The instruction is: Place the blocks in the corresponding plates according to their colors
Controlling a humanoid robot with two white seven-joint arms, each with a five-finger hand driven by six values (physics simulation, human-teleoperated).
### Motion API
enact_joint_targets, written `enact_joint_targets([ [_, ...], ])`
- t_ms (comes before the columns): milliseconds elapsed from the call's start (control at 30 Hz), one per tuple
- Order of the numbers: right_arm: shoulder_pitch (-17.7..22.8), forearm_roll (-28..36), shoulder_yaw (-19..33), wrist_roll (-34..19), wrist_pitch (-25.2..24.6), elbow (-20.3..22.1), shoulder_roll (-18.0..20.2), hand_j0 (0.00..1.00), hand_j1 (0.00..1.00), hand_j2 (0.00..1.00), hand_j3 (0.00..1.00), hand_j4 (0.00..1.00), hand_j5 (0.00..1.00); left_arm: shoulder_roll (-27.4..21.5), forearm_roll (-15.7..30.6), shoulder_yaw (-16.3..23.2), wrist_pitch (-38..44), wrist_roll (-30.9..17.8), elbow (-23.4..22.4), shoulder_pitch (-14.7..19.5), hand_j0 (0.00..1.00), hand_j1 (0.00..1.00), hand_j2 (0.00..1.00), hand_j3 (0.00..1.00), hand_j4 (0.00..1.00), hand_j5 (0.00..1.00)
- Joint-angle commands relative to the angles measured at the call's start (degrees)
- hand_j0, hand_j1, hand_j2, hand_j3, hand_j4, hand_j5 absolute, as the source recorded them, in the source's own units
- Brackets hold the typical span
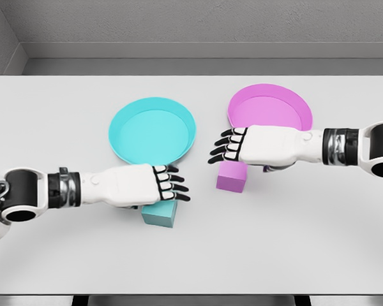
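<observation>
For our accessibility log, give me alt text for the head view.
Two white robot arms reach over a white table: the left hand hovers above a cyan block, the right hand above a pink block. Behind sit an empty cyan plate and pink plate.

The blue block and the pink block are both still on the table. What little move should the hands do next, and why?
Probably close each hand: the left hand hovers over the cyan block, the right hand over the pink block, and both blocks lie outside the cyan plate and pink plate.

You had the cyan block (pixel 159 214) flat just below the cyan plate (pixel 152 131); pink block (pixel 232 176) just below the pink plate (pixel 270 109), left of its centre.
</observation>
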State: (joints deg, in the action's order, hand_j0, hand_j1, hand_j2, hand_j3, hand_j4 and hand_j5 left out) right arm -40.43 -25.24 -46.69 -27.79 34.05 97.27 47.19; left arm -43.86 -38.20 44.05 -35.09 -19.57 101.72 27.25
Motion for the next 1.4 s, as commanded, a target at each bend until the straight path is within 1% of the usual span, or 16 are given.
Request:
enact_joint_targets([
  [0, 0.0, 0.2, -0.9, 0.0, -0.6, -0.8, -1.2, 1.00, 1.00, 1.00, 1.00, 1.00, 1.00, 0.6, 0.3, 0.7, 0.1, 0.0, 0.1, 0.0, 1.00, 1.00, 1.00, 1.00, 1.00, 1.00],
  [100, -0.1, 0.2, -3.1, 0.0, -0.7, -1.1, -1.7, 1.00, 1.00, 1.00, 1.00, 1.00, 1.00, 0.5, 0.2, 0.9, 0.1, -2.3, 0.1, 0.0, 1.00, 1.00, 1.00, 1.00, 1.00, 1.00],
  [133, -0.1, 0.2, -3.6, 0.0, -0.6, -2.5, -2.0, 1.00, 1.00, 1.00, 1.00, 1.00, 1.00, 0.4, 0.0, 0.9, 0.1, -2.7, 0.1, -0.1, 1.00, 1.00, 1.00, 1.00, 1.00, 1.00],
  [333, -0.1, 0.2, -4.6, 0.0, -0.6, -3.7, -2.1, 1.00, 1.00, 1.00, 1.00, 1.00, 1.00, 0.4, -0.3, 1.0, 0.1, -2.8, 0.1, 0.0, 1.00, 1.00, 1.00, 1.00, 1.00, 1.00],
  [400, -0.1, 0.2, -5.6, 0.1, -0.6, -5.8, -3.1, 1.00, 1.00, 1.00, 1.00, 1.00, 1.00, 0.4, -0.3, 1.0, 0.1, -3.0, 0.1, 0.0, 1.00, 1.00, 1.00, 1.00, 1.00, 1.00],
  [467, -0.1, 0.2, -5.7, 0.1, -0.6, -6.0, -3.2, 1.00, 1.00, 1.00, 1.00, 1.00, 1.00, 0.4, -0.2, 1.1, 0.1, -3.1, 0.2, 0.0, 0.92, 0.92, 0.92, 0.92, 0.92, 0.92],
  [533, -0.1, 0.2, -5.7, 0.1, -0.6, -6.6, -3.2, 1.00, 1.00, 1.00, 1.00, 1.00, 1.00, 0.4, -0.2, 1.1, 0.1, -3.1, 0.2, 0.0, 0.77, 0.77, 0.77, 0.77, 0.77, 0.77],
  [633, -0.1, 0.2, -6.3, 0.1, -0.5, -7.5, -3.3, 1.00, 1.00, 1.00, 1.00, 1.00, 1.00, 0.6, -0.2, 1.1, 0.1, -3.1, 0.2, 0.1, 0.65, 0.65, 0.65, 0.65, 0.65, 0.65],
  [767, -0.1, 0.2, -6.4, 0.1, -0.4, -7.4, -3.4, 1.00, 1.00, 1.00, 1.00, 1.00, 1.00, 0.7, -0.2, 1.1, 0.1, -3.0, 0.2, 0.2, 0.58, 0.58, 0.58, 0.58, 0.58, 0.58],
  [800, -0.2, 0.0, -6.4, 0.0, 0.0, -7.3, -3.4, 0.86, 0.86, 0.86, 0.86, 0.86, 0.86, 0.8, -0.2, 1.1, 0.1, -3.0, 0.2, 0.2, 0.56, 0.56, 0.56, 0.56, 0.56, 0.56],
  [833, -0.6, -1.0, -6.4, -0.1, 0.9, -7.3, -3.4, 0.63, 0.63, 0.63, 0.63, 0.63, 0.63, 0.8, -0.3, 1.1, 0.1, -3.0, 0.2, 0.3, 0.55, 0.55, 0.55, 0.55, 0.55, 0.55],
  [867, -0.9, -1.7, -6.4, -0.1, 0.9, -7.2, -3.4, 0.52, 0.52, 0.52, 0.52, 0.52, 0.52, 0.9, -0.3, 1.0, 0.1, -3.0, 0.2, 0.3, 0.51, 0.51, 0.51, 0.51, 0.51, 0.51],
  [1000, -0.9, -1.7, -6.4, -0.1, 0.9, -7.1, -3.3, 0.50, 0.50, 0.50, 0.50, 0.50, 0.50, 0.9, -0.2, 1.0, 0.1, -3.0, 0.1, 0.5, 0.43, 0.43, 0.43, 0.43, 0.43, 0.43],
  [1033, -0.8, -1.7, -6.4, -0.2, 0.9, -7.1, -3.3, 0.49, 0.49, 0.49, 0.49, 0.49, 0.49, 1.0, -0.2, 0.9, 0.1, -3.0, 0.1, 0.6, 0.34, 0.34, 0.34, 0.34, 0.34, 0.34],
  [1067, -0.9, -1.7, -6.4, -0.2, 0.9, -7.1, -3.3, 0.42, 0.42, 0.42, 0.42, 0.42, 0.42, 1.1, -0.2, 0.9, 0.1, -3.0, 0.1, 0.6, 0.34, 0.34, 0.34, 0.34, 0.34, 0.34],
  [1367, -1.0, -1.7, -5.6, -0.1, 0.9, -5.3, -3.2, 0.39, 0.39, 0.39, 0.39, 0.39, 0.39, 1.0, 1.8, 0.7, 0.1, -2.3, 0.1, 3.3, 0.35, 0.35, 0.35, 0.35, 0.35, 0.35],
])
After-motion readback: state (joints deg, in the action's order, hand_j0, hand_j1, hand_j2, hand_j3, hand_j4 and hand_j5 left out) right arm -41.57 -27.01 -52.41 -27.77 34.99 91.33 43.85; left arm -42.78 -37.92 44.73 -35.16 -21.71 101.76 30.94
